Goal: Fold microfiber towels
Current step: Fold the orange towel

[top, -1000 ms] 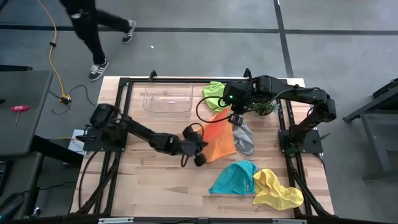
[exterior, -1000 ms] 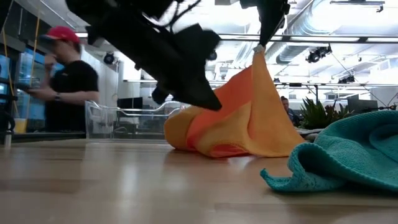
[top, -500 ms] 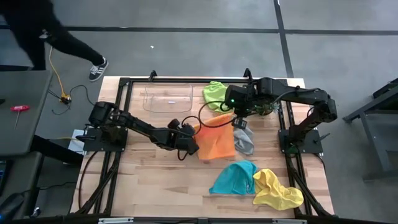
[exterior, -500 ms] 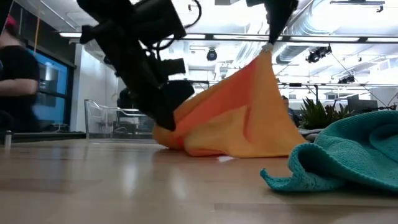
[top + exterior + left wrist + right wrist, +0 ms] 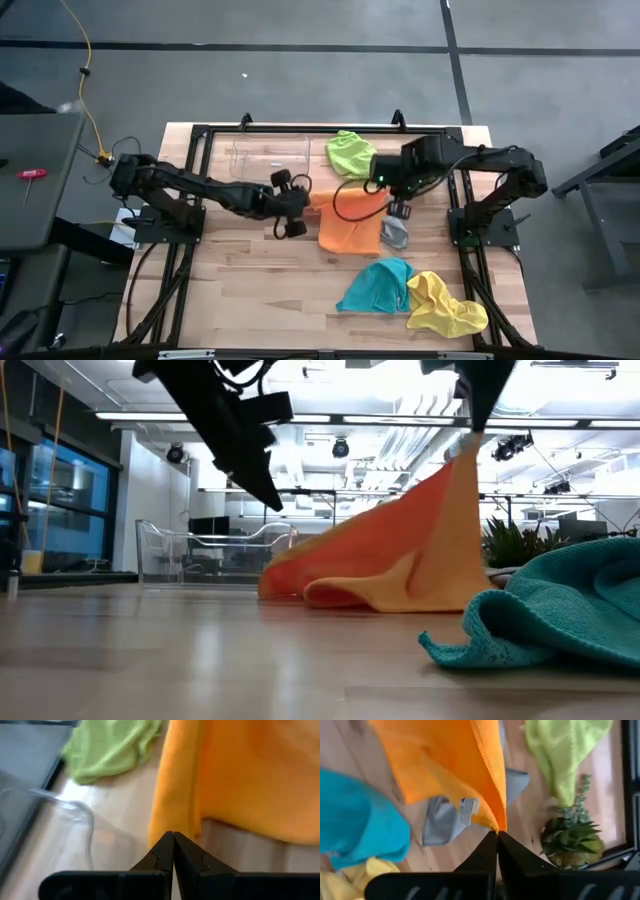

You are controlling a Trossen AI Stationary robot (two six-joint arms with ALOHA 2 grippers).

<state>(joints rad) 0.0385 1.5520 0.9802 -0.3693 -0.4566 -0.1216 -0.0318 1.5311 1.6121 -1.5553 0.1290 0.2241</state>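
You find no text, brand, number or sign that can be read anywhere here. The one thing that carries print is a small white care label (image 5: 468,806) sewn to the edge of the orange towel (image 5: 445,765), seen in the right wrist view; faint dark marks show on it, but you cannot make out a single letter or figure. The lime green towel (image 5: 350,153), the teal towel (image 5: 377,285), the yellow towel (image 5: 445,305) and the grey towel (image 5: 394,233) show no print. The clear plastic tray (image 5: 268,160) and the wooden tabletop (image 5: 250,290) bear no markings that you can read either.
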